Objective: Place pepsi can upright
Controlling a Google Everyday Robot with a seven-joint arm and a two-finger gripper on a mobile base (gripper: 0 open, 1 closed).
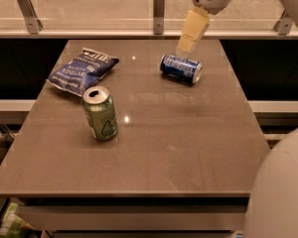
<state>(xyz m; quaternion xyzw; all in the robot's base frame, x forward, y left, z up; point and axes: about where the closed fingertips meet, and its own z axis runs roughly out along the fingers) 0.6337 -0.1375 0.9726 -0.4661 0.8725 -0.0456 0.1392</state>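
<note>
The pepsi can [181,68], dark blue with light markings and a silver end, lies on its side on the far right part of the brown table [154,152]. My gripper [186,44] hangs just above and behind the can, its cream fingers pointing down toward the can's middle. It holds nothing.
A green can with a silver top [100,113] stands upright left of centre. A blue chip bag [82,69] lies at the far left. A glass railing with metal posts [159,9] runs behind the table. Part of my white body [280,192] fills the lower right.
</note>
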